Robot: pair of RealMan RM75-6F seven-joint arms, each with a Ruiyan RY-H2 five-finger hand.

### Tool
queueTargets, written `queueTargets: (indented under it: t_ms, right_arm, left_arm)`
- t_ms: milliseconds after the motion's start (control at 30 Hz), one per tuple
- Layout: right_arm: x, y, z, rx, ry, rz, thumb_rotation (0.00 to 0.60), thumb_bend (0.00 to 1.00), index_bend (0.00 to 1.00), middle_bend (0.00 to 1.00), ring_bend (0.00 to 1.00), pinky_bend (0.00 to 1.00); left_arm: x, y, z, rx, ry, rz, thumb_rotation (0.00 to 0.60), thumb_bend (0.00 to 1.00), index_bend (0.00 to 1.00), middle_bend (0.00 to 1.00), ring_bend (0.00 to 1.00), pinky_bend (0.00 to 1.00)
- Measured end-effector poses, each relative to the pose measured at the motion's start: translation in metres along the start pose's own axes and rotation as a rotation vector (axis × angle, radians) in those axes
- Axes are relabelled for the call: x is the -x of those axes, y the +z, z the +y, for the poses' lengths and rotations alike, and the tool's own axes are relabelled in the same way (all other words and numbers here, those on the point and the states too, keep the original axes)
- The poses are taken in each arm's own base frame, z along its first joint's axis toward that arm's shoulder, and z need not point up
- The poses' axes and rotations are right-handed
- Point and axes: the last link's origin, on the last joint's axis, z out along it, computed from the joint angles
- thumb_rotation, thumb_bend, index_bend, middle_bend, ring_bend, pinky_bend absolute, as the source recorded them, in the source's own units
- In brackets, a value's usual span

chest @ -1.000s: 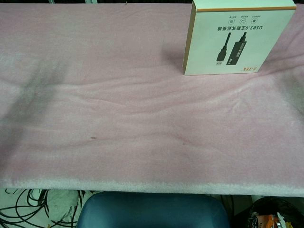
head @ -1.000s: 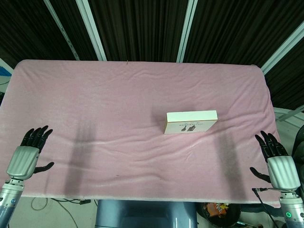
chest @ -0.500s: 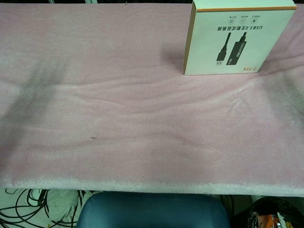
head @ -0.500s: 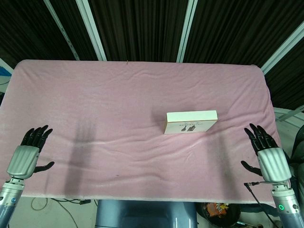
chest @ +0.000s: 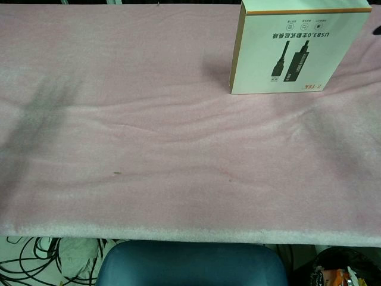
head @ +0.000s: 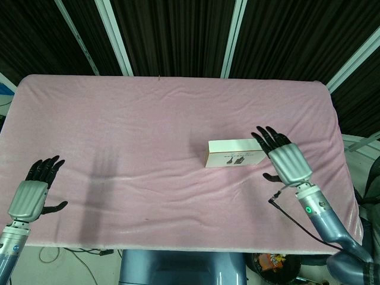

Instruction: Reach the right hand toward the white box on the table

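The white box (head: 233, 152) with an orange edge and a cable picture lies on the pink cloth, right of the middle; the chest view shows the box (chest: 297, 50) at its top right. My right hand (head: 284, 159) hovers at the box's right end, fingers spread and pointing away from me, its fingertips by the box's far right corner. It holds nothing. My left hand (head: 33, 194) stays at the table's near left edge, fingers spread and empty. Neither hand shows clearly in the chest view.
The pink cloth (head: 148, 124) covers the whole table and is lightly wrinkled. A blue chair back (chest: 187, 265) sits below the near edge. Cables (chest: 30, 262) lie on the floor at the lower left.
My right hand has swung from the table's near right corner up and leftward to the right end of the box. The left hand and the box have not moved.
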Motion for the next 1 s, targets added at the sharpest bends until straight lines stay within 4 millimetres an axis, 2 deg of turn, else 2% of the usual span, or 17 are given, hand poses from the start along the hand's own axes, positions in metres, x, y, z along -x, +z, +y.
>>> queueTargets:
  t_ms: [200, 400, 467, 533, 633, 700, 800, 867, 1000]
  right_arm:
    - [0.001, 0.046, -0.022, -0.064, -0.053, -0.041, 0.6, 0.06, 0.0, 0.0, 0.0, 0.22]
    - [0.014, 0.074, -0.03, -0.084, -0.08, -0.102, 0.6, 0.07, 0.0, 0.0, 0.0, 0.22]
    - [0.02, 0.079, -0.031, -0.087, -0.092, -0.123, 0.6, 0.09, 0.02, 0.03, 0.01, 0.22]
    - [0.028, 0.084, -0.031, -0.086, -0.104, -0.149, 0.6, 0.13, 0.11, 0.11, 0.06, 0.23]
    - [0.041, 0.09, -0.031, -0.082, -0.114, -0.186, 0.6, 0.24, 0.35, 0.3, 0.21, 0.3]
    - [0.05, 0.092, -0.032, -0.08, -0.113, -0.212, 0.6, 0.34, 0.56, 0.47, 0.38, 0.43]
    - [0.057, 0.091, -0.034, -0.08, -0.09, -0.235, 0.6, 0.4, 0.79, 0.66, 0.61, 0.65]
    - [0.058, 0.09, -0.036, -0.083, -0.075, -0.234, 0.6, 0.41, 0.83, 0.7, 0.66, 0.71]
    - [0.052, 0.084, -0.039, -0.097, -0.05, -0.193, 0.6, 0.42, 0.87, 0.73, 0.7, 0.76]
  left_arm:
    - [0.0, 0.002, -0.002, -0.018, -0.019, -0.013, 0.6, 0.0, 0.0, 0.0, 0.0, 0.0]
    - [-0.002, 0.003, -0.003, -0.027, -0.033, -0.018, 0.6, 0.0, 0.0, 0.0, 0.0, 0.0]
    - [-0.002, 0.003, -0.003, -0.03, -0.037, -0.02, 0.6, 0.0, 0.0, 0.0, 0.0, 0.0]
    - [-0.002, 0.003, -0.003, -0.029, -0.039, -0.023, 0.6, 0.0, 0.0, 0.0, 0.0, 0.0]
    - [-0.002, 0.003, -0.003, -0.031, -0.042, -0.023, 0.6, 0.0, 0.0, 0.0, 0.0, 0.0]
    - [-0.002, 0.004, -0.003, -0.032, -0.044, -0.022, 0.6, 0.0, 0.0, 0.0, 0.0, 0.0]
    - [-0.003, 0.004, -0.003, -0.032, -0.045, -0.021, 0.6, 0.0, 0.0, 0.0, 0.0, 0.0]
    - [-0.003, 0.004, -0.003, -0.031, -0.045, -0.021, 0.6, 0.0, 0.0, 0.0, 0.0, 0.0]
    - [-0.003, 0.003, -0.002, -0.026, -0.045, -0.02, 0.6, 0.0, 0.0, 0.0, 0.0, 0.0]
